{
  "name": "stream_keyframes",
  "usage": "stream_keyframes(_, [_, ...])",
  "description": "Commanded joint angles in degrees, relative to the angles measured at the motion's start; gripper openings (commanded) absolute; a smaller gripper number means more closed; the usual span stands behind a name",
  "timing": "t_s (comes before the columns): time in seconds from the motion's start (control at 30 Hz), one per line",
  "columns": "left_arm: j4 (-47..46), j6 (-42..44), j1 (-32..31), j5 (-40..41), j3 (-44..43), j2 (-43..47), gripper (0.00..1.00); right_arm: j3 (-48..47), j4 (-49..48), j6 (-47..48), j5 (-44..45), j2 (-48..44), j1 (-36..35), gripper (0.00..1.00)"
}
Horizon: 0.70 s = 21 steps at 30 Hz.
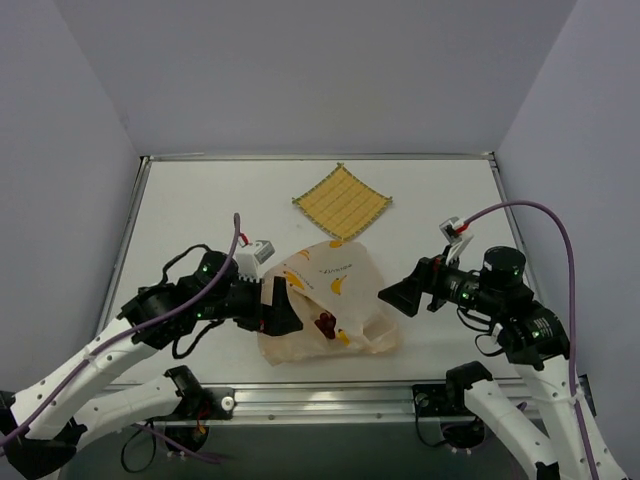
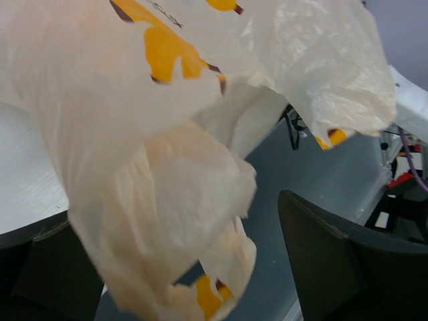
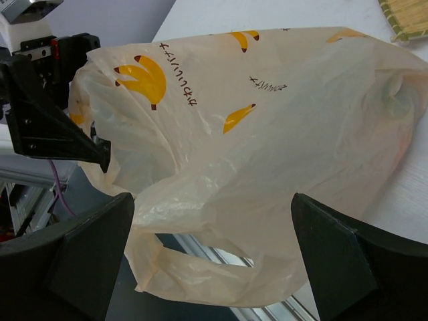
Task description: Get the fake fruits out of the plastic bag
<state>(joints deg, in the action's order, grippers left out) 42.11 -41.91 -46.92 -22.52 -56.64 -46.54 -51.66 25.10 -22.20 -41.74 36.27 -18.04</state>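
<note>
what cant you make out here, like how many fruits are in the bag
Fake fruits, top view: only a dark red patch shows through the plastic bag; its film hides the rest, count unknown.
Left wrist view: blurred bag film fills the frame; contents hidden.
Right wrist view: the cloudy film hides the contents; the frame edge cuts off the woven mat.

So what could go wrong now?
1. The plastic bag lies close to the table's near edge, so a tug might drag it off.
2. The open left fingers are against loose plastic, so they might pinch only bag, not fruit.
3. The dark red grape bunch sits near that edge and could tumble off once freed.
</note>
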Motion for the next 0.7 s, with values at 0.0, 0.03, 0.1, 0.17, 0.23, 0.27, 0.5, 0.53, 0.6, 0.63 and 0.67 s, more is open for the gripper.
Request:
stream_keyframes(0.0, [-3.00,-1.33,-2.56,10.98,-2.42,-2.84,0.97,1.21,1.26,0.92,1.65,-1.64,-1.29,1.00])
stream_keyframes(0.03, [-2.82,-1.33,-2.91,12.31,-2.51,-3.29,1.00,1.30,2.57,1.27,2.09,-1.90,-1.73,1.00])
stream_keyframes(0.1, [-2.29,-1.42,-3.71,16.36,-2.33,-4.34,0.90,1.47,3.46,1.98,2.36,-2.61,-1.91,1.00])
stream_keyframes(0.17, [-2.38,-1.25,-3.88,18.30,-1.81,-4.87,0.73,2.35,3.55,1.98,2.19,-2.79,-1.91,1.00])
stream_keyframes(0.23, [-2.73,-1.16,-3.97,20.84,-1.28,-5.31,0.61,3.49,1.81,0.49,1.49,-3.14,-1.91,1.00])
stream_keyframes(0.27, [-2.99,-1.07,-3.97,21.72,-0.76,-5.40,0.48,4.54,0.92,-0.04,0.70,-3.40,-2.08,1.00])
stream_keyframes(0.5, [-6.86,-0.80,-3.97,25.77,1.71,-7.24,0.02,7.09,-5.49,-3.81,1.74,-2.79,-7.61,1.00])
stream_keyframes(0.53, [-8.26,-0.72,-3.97,25.78,2.23,-7.51,0.02,7.27,-8.20,-4.60,3.05,-2.44,-9.01,1.00])
stream_keyframes(0.6, [-9.14,-0.37,-3.97,25.51,2.68,-8.73,0.02,7.80,-11.20,-6.98,5.42,-0.43,-15.66,1.00])
stream_keyframes(0.63, [-9.50,-0.36,-3.97,25.51,2.94,-9.09,0.02,8.50,-14.35,-7.77,10.22,0.63,-18.93,1.00])
stream_keyframes(0.67, [-9.85,-0.10,-3.97,25.69,2.94,-9.35,0.02,8.85,-16.03,-8.91,13.32,1.86,-22.87,1.00])
